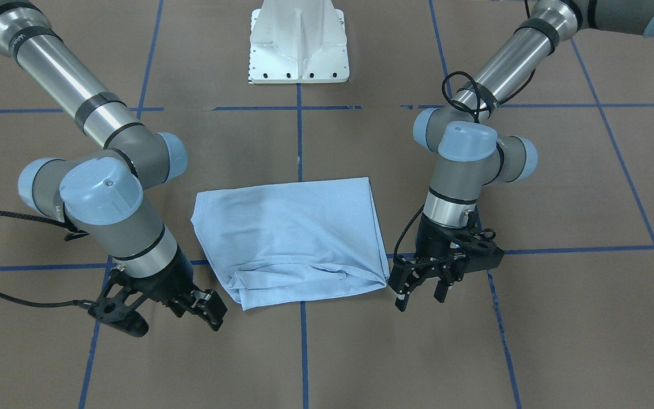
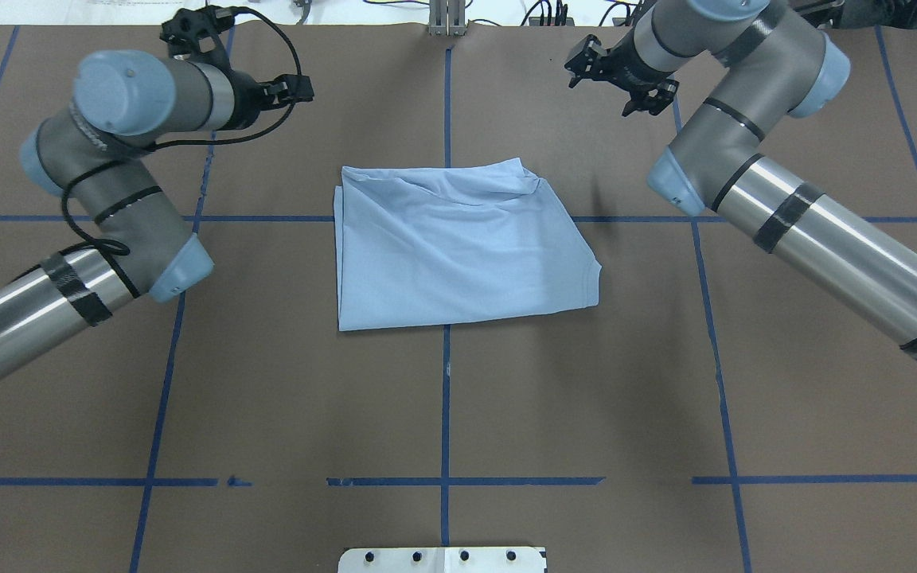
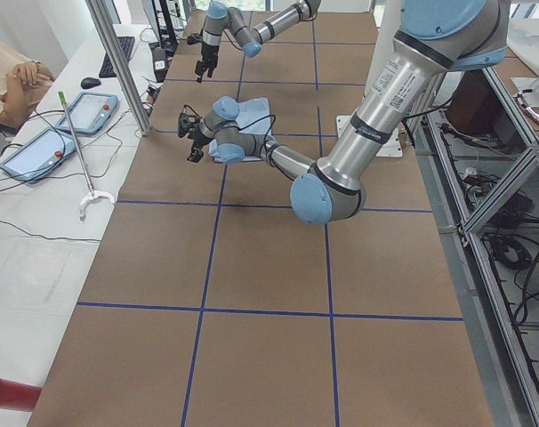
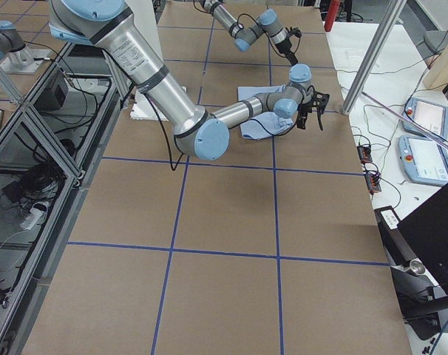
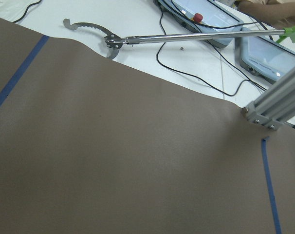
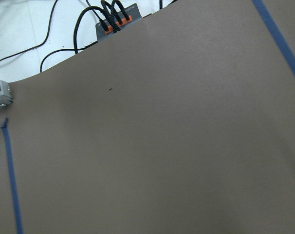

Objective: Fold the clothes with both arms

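Observation:
The light blue T-shirt (image 1: 293, 238) lies folded into a rough rectangle at the table's middle, with bunched edges on the operators' side; it also shows in the overhead view (image 2: 450, 247). Its print and collar are hidden. My left gripper (image 1: 420, 295) hangs open and empty just beside the shirt's corner on my left, a little above the table, and shows in the overhead view (image 2: 290, 84). My right gripper (image 1: 199, 309) is open and empty beside the opposite corner, apart from the cloth, and shows in the overhead view (image 2: 583, 60). Both wrist views show brown table with blue tape, and cables beyond its edge.
The white pedestal base (image 1: 298, 42) stands at the robot's side of the table. Blue tape lines (image 2: 445, 382) grid the brown surface. Beyond the far edge lie a metal grabber tool (image 5: 186, 36), tablets (image 3: 92, 111), cables, and an aluminium post (image 5: 279, 105). A person (image 3: 12, 80) sits there.

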You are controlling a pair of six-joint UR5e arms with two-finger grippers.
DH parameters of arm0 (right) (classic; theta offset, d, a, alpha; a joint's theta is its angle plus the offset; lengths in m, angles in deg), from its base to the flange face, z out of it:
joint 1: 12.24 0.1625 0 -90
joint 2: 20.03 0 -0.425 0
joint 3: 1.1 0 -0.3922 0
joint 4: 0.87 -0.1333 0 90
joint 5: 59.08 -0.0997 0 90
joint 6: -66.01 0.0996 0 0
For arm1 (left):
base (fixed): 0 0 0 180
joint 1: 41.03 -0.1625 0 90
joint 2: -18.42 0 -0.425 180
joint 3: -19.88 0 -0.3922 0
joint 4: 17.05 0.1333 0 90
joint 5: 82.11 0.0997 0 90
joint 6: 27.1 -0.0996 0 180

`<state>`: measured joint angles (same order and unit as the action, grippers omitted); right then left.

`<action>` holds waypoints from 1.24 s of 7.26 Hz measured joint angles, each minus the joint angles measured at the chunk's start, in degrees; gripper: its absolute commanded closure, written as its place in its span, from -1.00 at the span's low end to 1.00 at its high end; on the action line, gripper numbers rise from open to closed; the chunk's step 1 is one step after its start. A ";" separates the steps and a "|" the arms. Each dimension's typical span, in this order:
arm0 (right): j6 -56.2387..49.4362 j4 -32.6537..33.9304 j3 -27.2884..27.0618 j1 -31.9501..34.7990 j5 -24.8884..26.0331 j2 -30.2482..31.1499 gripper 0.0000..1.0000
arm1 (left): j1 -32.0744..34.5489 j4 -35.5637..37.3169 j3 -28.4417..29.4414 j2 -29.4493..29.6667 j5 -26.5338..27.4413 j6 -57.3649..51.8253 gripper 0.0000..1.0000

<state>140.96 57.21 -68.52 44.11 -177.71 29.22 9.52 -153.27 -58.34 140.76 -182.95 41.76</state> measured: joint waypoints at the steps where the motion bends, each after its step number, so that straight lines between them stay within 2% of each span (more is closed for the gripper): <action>1: -9.20 3.53 -2.77 3.75 -2.61 4.00 -1.00 | 4.70 2.86 -5.23 -4.40 -6.79 -8.35 -1.00; 3: -31.34 12.88 -11.47 11.95 -4.57 14.31 -1.00 | 15.45 15.46 -14.31 -10.79 -18.40 -29.97 -1.00; 4: -40.25 17.89 -15.42 16.32 -6.32 18.58 -1.00 | 21.06 22.49 -16.69 -12.61 -22.65 -41.63 -1.00; 5: -47.73 21.02 -17.67 20.45 -9.36 22.43 -1.00 | 25.98 28.00 -17.64 -13.80 -25.35 -51.06 -1.00; 7: -59.11 22.63 -19.42 27.25 -14.77 29.97 -1.00 | 33.32 37.79 -17.98 -15.35 -27.86 -64.60 -1.00; 9: -64.60 23.35 -20.44 30.52 -16.22 34.68 -1.00 | 36.73 45.08 -17.64 -18.19 -30.61 -74.40 -1.00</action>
<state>76.36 80.56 -88.96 74.62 -193.93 63.89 46.24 -108.19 -75.98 122.56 -213.56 -32.64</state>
